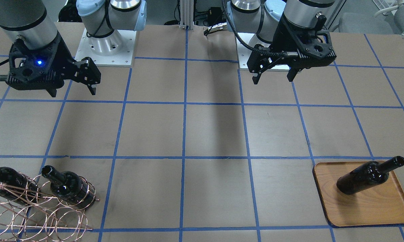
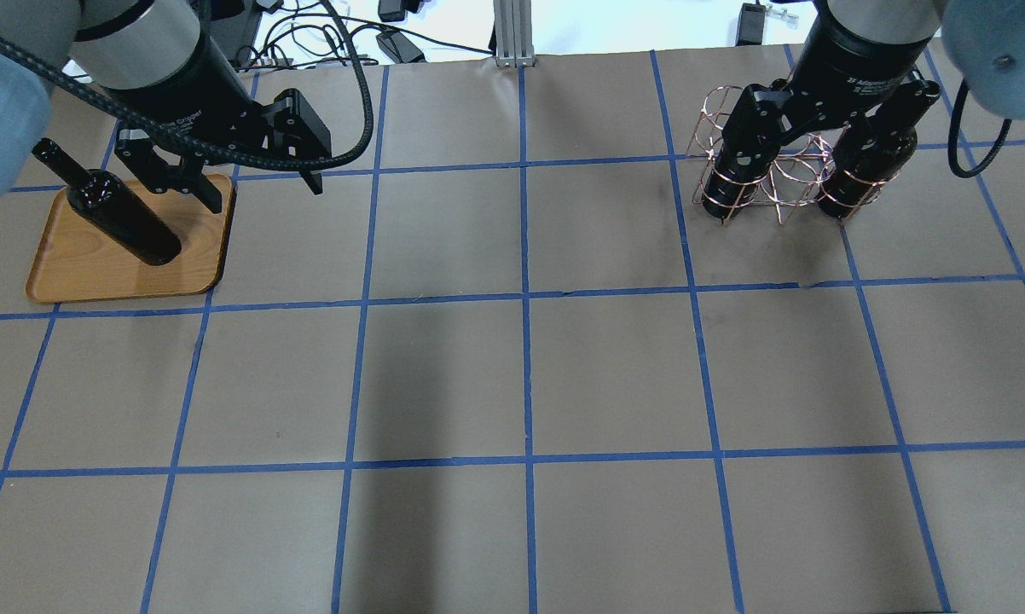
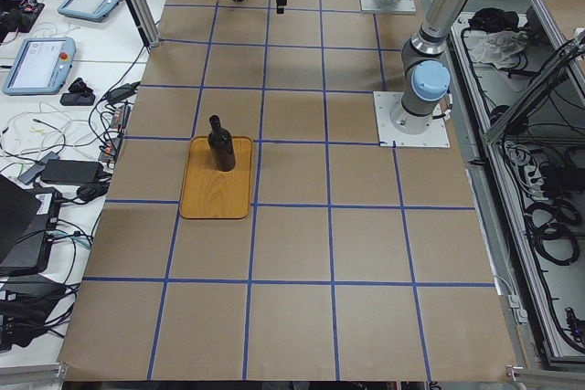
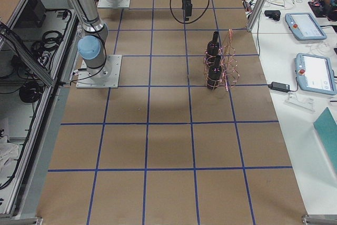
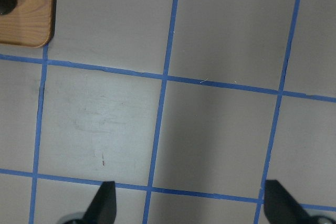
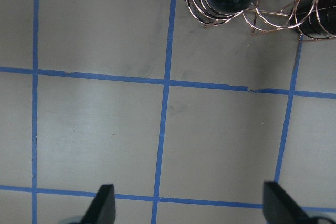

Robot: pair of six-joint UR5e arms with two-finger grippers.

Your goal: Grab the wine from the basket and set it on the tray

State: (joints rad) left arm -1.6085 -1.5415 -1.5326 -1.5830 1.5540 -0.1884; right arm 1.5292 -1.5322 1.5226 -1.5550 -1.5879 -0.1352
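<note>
One wine bottle (image 1: 366,176) stands upright on the wooden tray (image 1: 363,208), away from both grippers. Two more wine bottles (image 1: 69,186) (image 1: 7,179) stand in the copper wire basket (image 1: 37,215). My left gripper (image 1: 273,79) is open and empty, high above the table on the robot's side of the tray; its wrist view shows only the tray's corner (image 5: 29,19). My right gripper (image 1: 73,92) is open and empty, high above the table short of the basket, whose rings (image 6: 252,14) line the top of its wrist view.
Blue tape lines grid the brown table. The two arm bases on white plates (image 1: 104,47) and an aluminium post (image 1: 187,13) stand at the robot's edge. Teach pendants (image 3: 41,61) and cables lie on side benches beyond the table's far edge.
</note>
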